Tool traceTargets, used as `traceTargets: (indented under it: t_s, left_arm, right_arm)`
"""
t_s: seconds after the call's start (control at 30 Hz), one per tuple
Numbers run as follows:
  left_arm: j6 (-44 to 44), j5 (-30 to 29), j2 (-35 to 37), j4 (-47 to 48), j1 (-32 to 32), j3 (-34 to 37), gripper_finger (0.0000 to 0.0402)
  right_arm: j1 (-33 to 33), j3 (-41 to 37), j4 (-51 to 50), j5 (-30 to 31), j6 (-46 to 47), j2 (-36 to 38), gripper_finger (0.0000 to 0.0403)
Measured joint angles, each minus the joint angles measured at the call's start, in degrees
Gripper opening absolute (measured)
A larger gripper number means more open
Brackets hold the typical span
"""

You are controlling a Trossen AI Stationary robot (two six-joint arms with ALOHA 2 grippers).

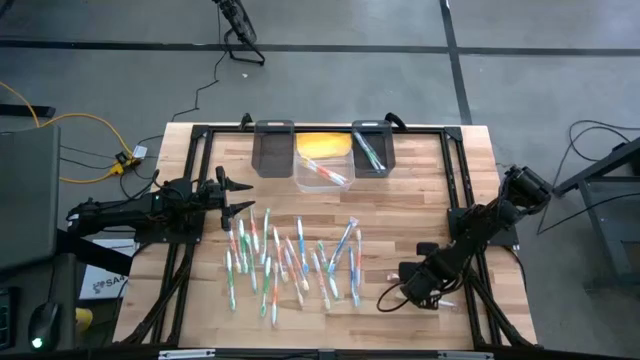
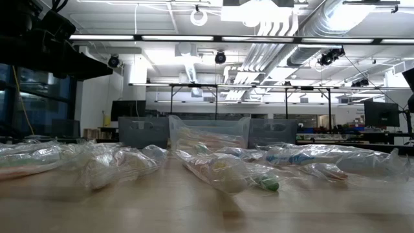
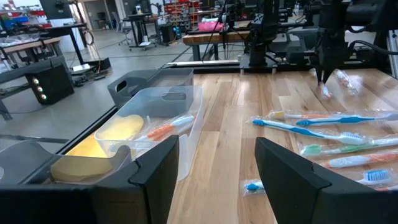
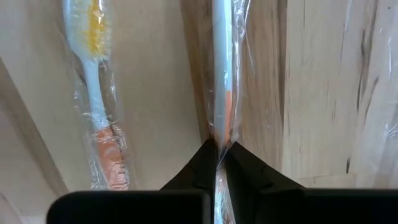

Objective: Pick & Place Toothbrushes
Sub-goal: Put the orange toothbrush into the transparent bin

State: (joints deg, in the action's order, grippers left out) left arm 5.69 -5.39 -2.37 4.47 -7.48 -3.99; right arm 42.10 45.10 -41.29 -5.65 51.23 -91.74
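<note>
Several wrapped toothbrushes (image 1: pixel 295 260) with green, blue, pink and white handles lie scattered on the middle of the wooden table. More lie in the right dark bin (image 1: pixel 371 150) and the clear bin (image 1: pixel 322 168). My right gripper (image 1: pixel 428 288) is low over the table near its right edge, to the right of the pile. It is shut on a wrapped white-and-orange toothbrush (image 4: pixel 221 93). A second wrapped toothbrush (image 4: pixel 94 93) lies beside that one. My left gripper (image 1: pixel 238 196) is open, level above the table left of the pile, touching nothing. My right gripper pinches the wrapped toothbrush's handle (image 4: pixel 220 134) between its two fingertips (image 4: pixel 205 158), where the white turns orange. The fingers come from above, pointing down. The toothbrush runs straight away from the fingers, close over the wood; whether it is lifted clear I cannot tell.
Three bins stand in a row at the far edge: a dark one (image 1: pixel 273 148) on the left, the clear one with a yellow pad (image 3: pixel 115 134) in the middle, a dark one on the right. A black frame (image 1: pixel 455 180) borders the table. Bare wood lies between pile and bins.
</note>
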Motion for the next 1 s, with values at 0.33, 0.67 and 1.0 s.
traceTargets:
  t_s: [0.33, 0.67, 1.0]
  left_arm:
    - [0.0, -0.01, -0.02, 0.02, 0.01, -0.02, 0.0206]
    - [0.0, 0.0, 0.0, 0.04, 0.02, 0.0, 0.0206]
    - [0.02, 0.0, 0.0, 0.07, 0.0, 0.0, 0.0206]
  right_arm:
    - [-8.85, 7.57, -6.42, -4.85, -2.92, 0.77, 0.0008]
    - [-22.13, 18.48, -11.33, -3.62, -16.54, 0.89, 0.0008]
    - [-39.89, 27.55, -9.81, -0.47, -28.09, 0.96, 0.001]
